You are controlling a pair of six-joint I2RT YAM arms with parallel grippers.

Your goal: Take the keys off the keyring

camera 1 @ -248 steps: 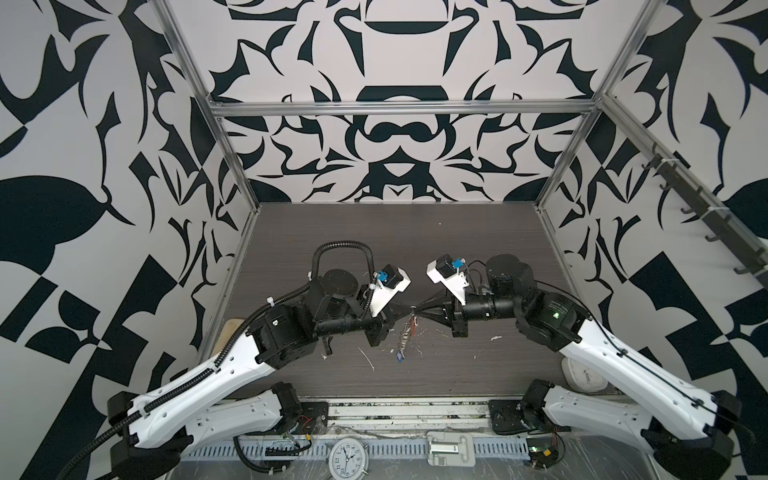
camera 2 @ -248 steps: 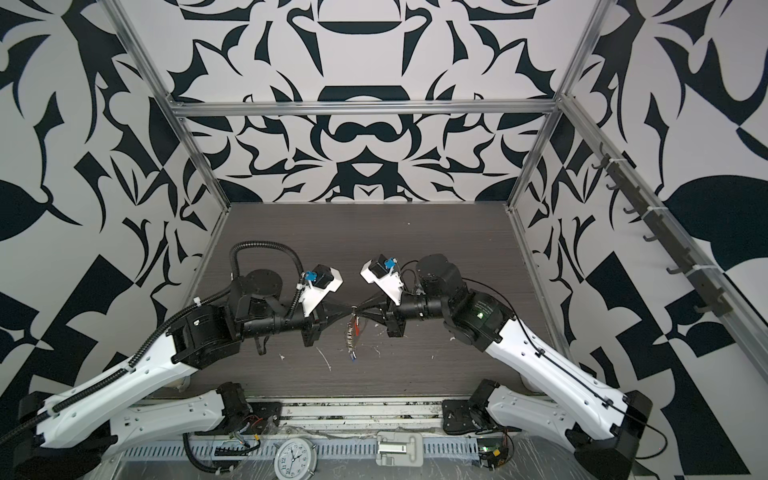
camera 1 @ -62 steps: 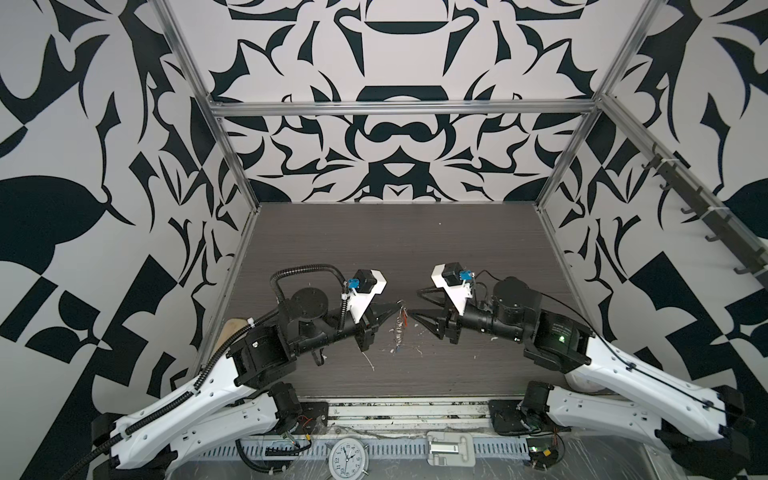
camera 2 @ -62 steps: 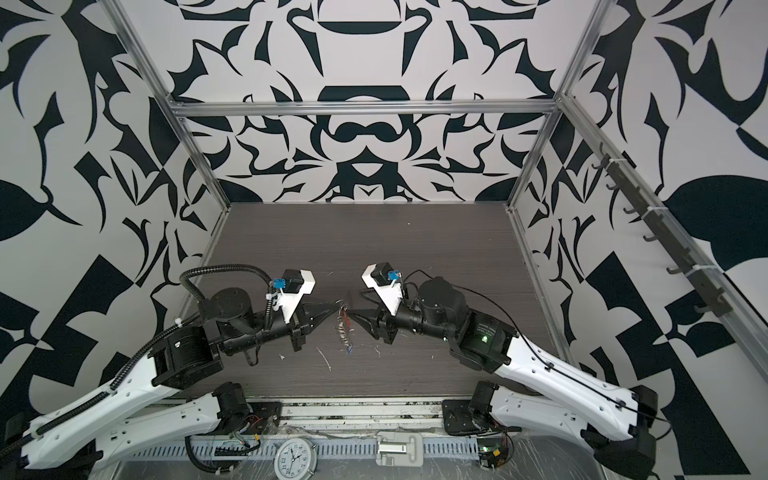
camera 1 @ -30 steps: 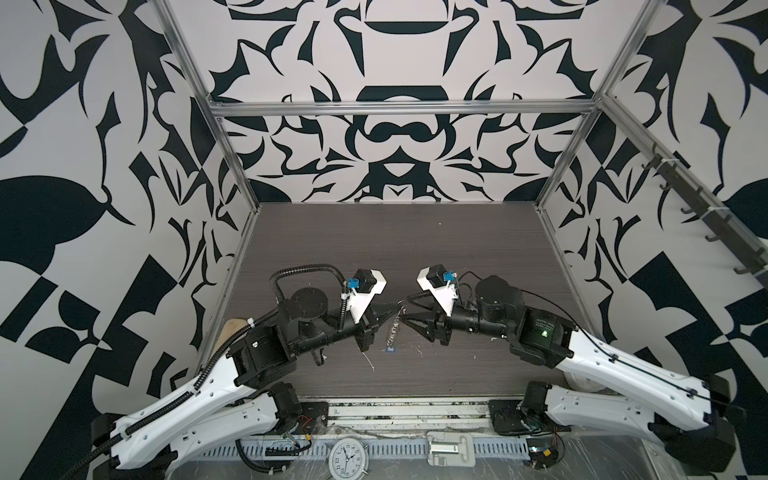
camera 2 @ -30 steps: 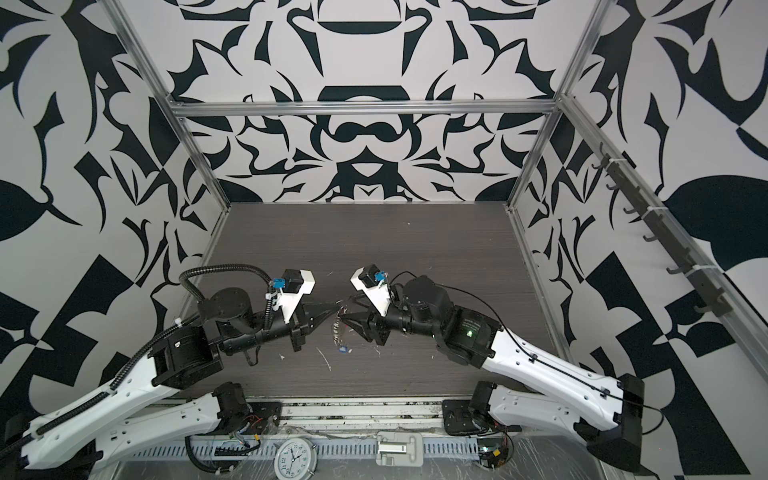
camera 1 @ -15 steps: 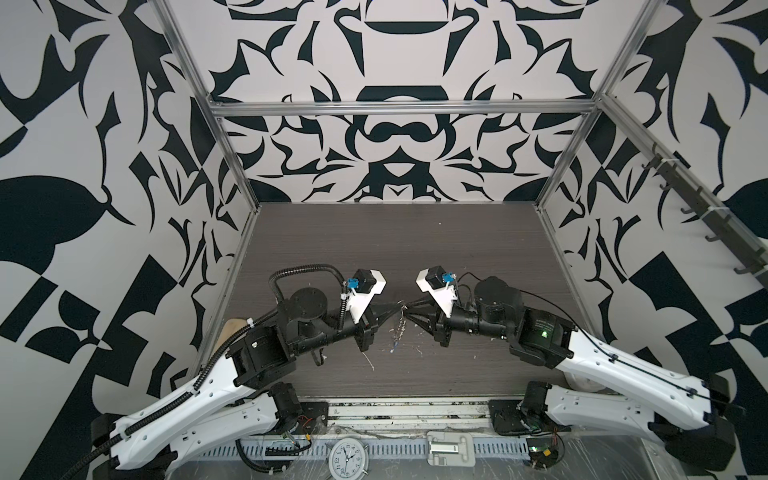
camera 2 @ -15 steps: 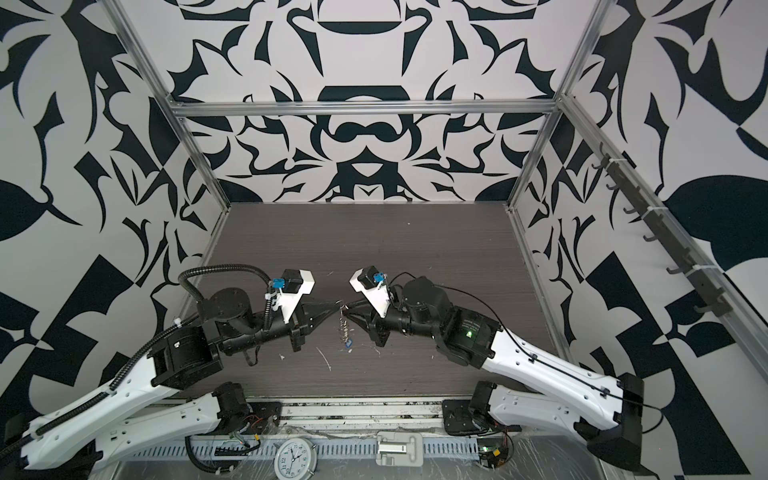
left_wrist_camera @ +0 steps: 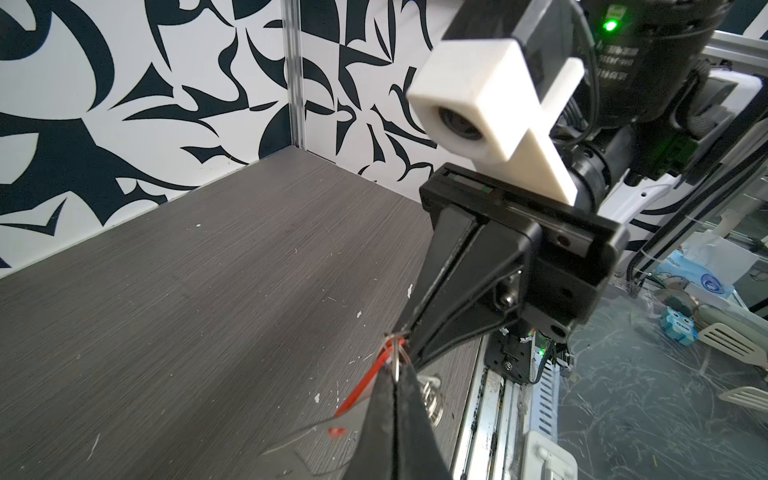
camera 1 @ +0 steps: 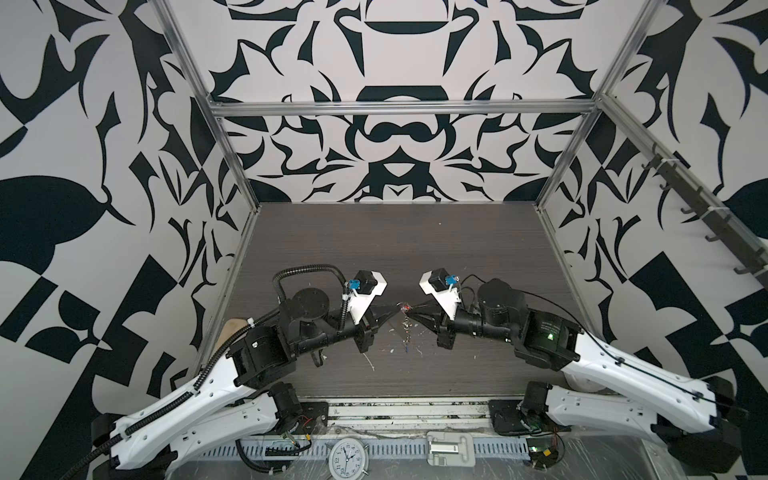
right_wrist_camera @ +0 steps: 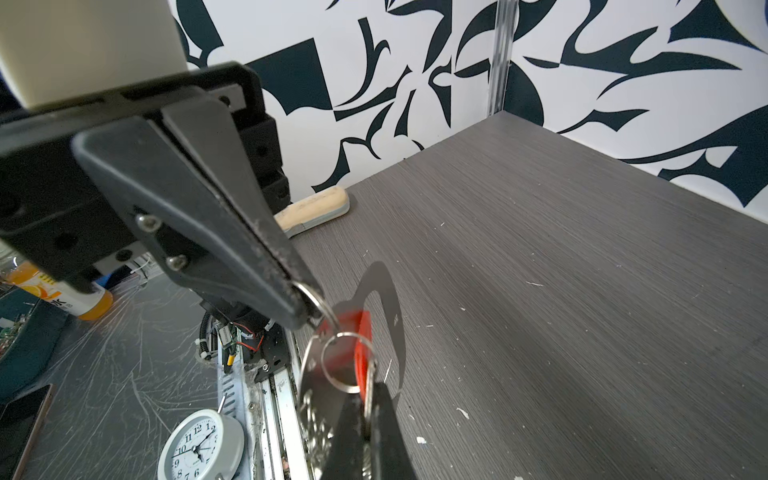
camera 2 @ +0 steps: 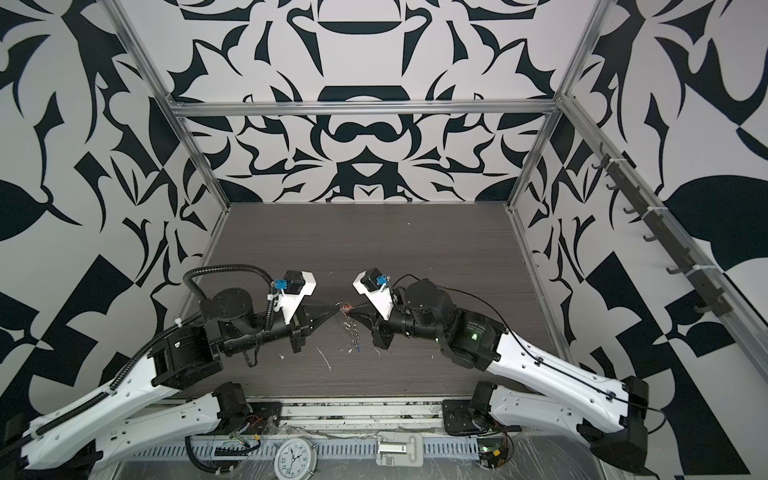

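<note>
Right over the middle of the dark counter point(camera 1: 395, 249) the two arms meet nose to nose, with the bunch hanging between them, clear of the surface. The left tool point(camera 1: 396, 309) is pinched tight on a small ring point(right_wrist_camera: 316, 300) at the top of the bunch. The right tool point(camera 1: 412, 311) is clamped just as tight on a thin piece of metal beside the red tag point(right_wrist_camera: 353, 336). A see-through tag hangs tilted just beside both tips, with a larger ring point(right_wrist_camera: 343, 363) in front of its top edge, though I cannot tell whether it is threaded through. A string of little rings point(camera 1: 406, 332) dangles below. The keys themselves are too small to pick out from above. A beige wooden board point(right_wrist_camera: 316, 208) lies at the counter's left edge, well apart from the bunch. Beyond the counter's edge stands a bottle point(right_wrist_camera: 93, 301) with orange drink in it, mostly hidden behind the left tool. A small clock point(camera 1: 348, 459) sits out front.
</note>
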